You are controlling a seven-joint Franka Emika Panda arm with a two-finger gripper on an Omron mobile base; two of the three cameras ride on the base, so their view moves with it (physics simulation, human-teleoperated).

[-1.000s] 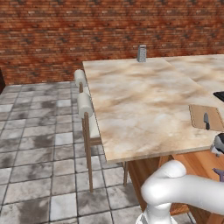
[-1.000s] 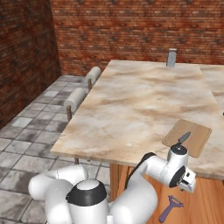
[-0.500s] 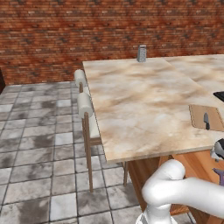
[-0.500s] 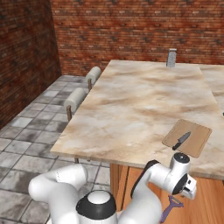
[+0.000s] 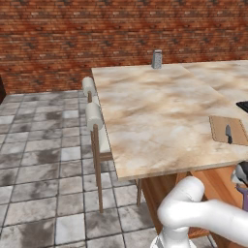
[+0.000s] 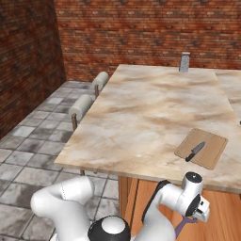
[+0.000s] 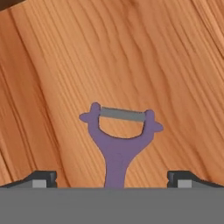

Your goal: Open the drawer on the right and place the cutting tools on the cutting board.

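1. Fingers [image 7: 112, 179] spread wide apart, holding nothing, with one dark tip low on each side of the hand view.
2. Purple peeler [image 7: 120, 142] lying flat on the orange-brown wooden floor of the drawer [image 7: 131, 52], just under the hand.
3. Forked end of the peeler pointing up in the hand view, with a thin grey blade bar across the two prongs.
4. Peeler handle running down between the two finger tips, not touched by either one as far as can be seen.
5. Same peeler [image 6: 182, 227] peeking out as a bit of purple below the white hand in the right base view, down in the open drawer [image 6: 226, 212].
6. Open drawer [image 5: 218, 186] also seen in the left base view, sticking out under the front edge of the surface [image 5: 155, 116], with the arm bent down into it.
7. Cutting board [image 6: 201, 148] lying flat near the front right corner of the marbled surface [image 6: 150, 108].
8. Small knife [image 6: 195, 151] with a dark handle and grey blade resting on top of the cutting board, set at a slant.
9. Same knife [image 5: 228, 133] on the cutting board [image 5: 227, 130] in the left base view.
10. Small grey box grater standing upright at the far edge of the surface, well apart from the board.
11. Two chairs [image 5: 93, 116] tucked in along the left side of the surface, on the grey tiled floor [image 5: 43, 145].
12. Red brick wall [image 5: 97, 34] at the back.
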